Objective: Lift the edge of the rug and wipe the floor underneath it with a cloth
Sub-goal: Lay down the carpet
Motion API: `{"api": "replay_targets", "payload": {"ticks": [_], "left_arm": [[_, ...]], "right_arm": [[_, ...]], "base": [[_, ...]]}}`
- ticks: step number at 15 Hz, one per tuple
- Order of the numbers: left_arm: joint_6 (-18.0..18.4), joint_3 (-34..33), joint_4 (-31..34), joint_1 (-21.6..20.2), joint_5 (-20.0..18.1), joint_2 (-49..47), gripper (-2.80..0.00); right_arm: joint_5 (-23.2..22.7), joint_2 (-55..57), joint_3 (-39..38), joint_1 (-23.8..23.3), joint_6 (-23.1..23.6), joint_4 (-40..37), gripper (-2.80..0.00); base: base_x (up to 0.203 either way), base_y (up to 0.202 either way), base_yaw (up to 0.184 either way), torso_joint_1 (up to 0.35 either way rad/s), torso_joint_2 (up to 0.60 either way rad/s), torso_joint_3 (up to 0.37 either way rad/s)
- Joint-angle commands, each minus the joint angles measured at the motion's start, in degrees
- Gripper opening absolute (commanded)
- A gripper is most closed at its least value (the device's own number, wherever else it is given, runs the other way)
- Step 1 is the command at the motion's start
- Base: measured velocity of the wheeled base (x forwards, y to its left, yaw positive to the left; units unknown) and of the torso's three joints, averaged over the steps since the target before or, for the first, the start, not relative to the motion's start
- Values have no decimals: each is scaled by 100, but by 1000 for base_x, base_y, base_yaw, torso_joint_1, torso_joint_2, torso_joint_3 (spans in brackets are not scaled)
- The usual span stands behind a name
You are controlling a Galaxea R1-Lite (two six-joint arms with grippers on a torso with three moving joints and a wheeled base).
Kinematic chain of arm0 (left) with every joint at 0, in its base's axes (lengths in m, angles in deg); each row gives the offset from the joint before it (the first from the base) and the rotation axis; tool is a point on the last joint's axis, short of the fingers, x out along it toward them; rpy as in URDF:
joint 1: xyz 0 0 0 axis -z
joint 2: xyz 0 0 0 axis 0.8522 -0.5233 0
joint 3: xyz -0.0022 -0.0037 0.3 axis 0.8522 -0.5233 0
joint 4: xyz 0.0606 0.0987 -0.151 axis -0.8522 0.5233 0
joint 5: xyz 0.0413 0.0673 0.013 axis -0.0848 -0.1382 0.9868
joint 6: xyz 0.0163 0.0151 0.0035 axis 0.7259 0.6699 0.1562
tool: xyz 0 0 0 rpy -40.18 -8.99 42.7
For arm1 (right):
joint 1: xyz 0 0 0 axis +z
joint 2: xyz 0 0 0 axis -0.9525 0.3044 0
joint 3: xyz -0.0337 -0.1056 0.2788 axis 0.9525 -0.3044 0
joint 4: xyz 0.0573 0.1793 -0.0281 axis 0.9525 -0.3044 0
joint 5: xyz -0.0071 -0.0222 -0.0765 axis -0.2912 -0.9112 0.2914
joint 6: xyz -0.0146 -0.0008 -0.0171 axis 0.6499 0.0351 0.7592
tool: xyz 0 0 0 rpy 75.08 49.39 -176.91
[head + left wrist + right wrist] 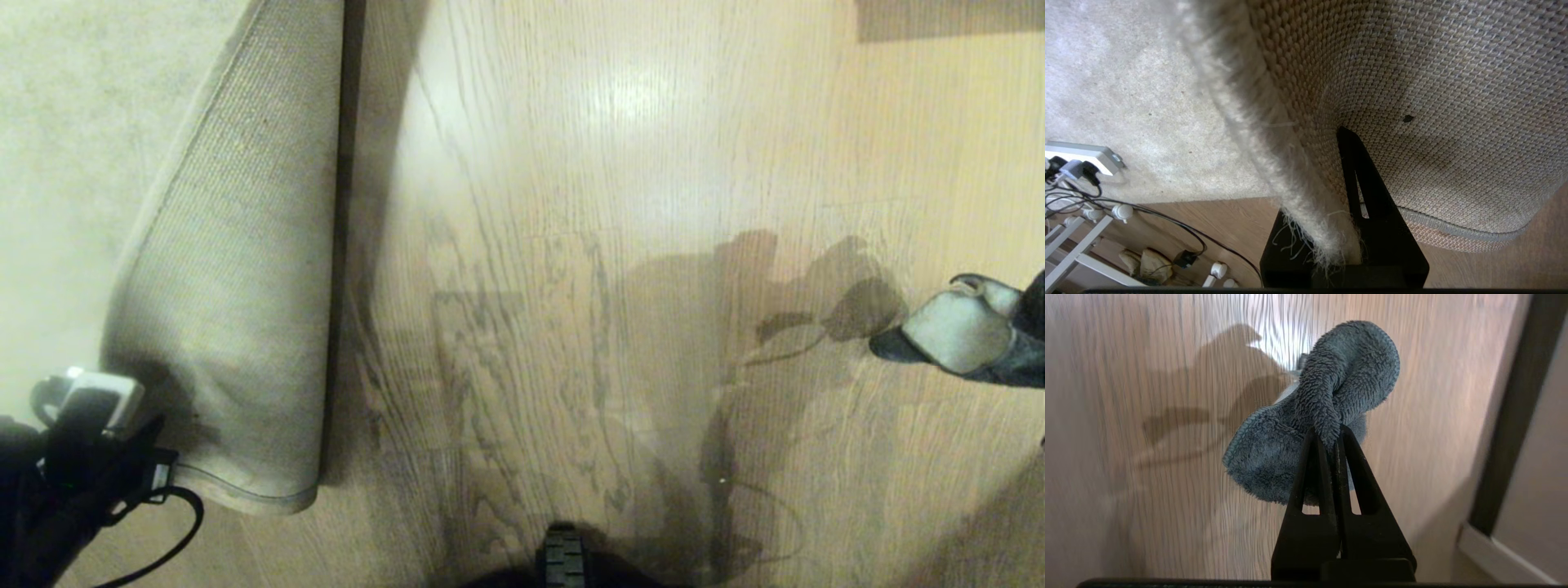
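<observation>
Head view: rug edge [245, 490] folded back, fold running away from robot, pinched by left gripper [1349, 171]; right gripper [1331, 430] clamps cloth [1327, 416] above floor [620, 245].

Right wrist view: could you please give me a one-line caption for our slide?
Right end effector shut on a fluffy grey-teal cloth, held above the bare wood floor.

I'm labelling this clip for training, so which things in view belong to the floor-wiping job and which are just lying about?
Part of the job:
- rug edge, pinched in the left end effector
- cloth, pinched in the right end effector
- floor, bared beside the folded-back rug

Just lying about:
- power strip
- black cable
</observation>
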Motion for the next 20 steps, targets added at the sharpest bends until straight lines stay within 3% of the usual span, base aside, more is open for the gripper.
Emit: {"api": "replay_targets", "payload": {"ticks": [1, 8, 11, 15, 17, 20], "left_arm": [[13, 0, -218, 29, -4, -82, -280], [4, 0, -218, 96, 5, -117, -280], [4, 0, -218, 104, 5, -126, -280], [4, 0, -218, 140, 5, -117, -280], [4, 0, -218, 185, 14, -117, -280], [4, 0, -226, 227, 14, -117, -280]], "right_arm": [[-81, -980, -219, -43, -49, -630, -280], [-987, -4571, -246, -33, -304, -4593, -280], [-1315, -4700, -249, -29, -537, -6099, -280], [-1452, -4742, -249, 153, -1128, -6404, -280], [-1422, -4866, -249, 633, -1157, -6473, -280], [-1399, -5235, -249, 549, -1106, -6723, -280]], "base": [[0, 0, 0, 0, 0, 0], [0, 0, 0, 0, 0, 0], [0, 0, 0, 0, 0, 0], [0, 0, 0, 0, 0, 0], [0, 0, 0, 0, 0, 0], [0, 0, 0, 0, 0, 0]]}}
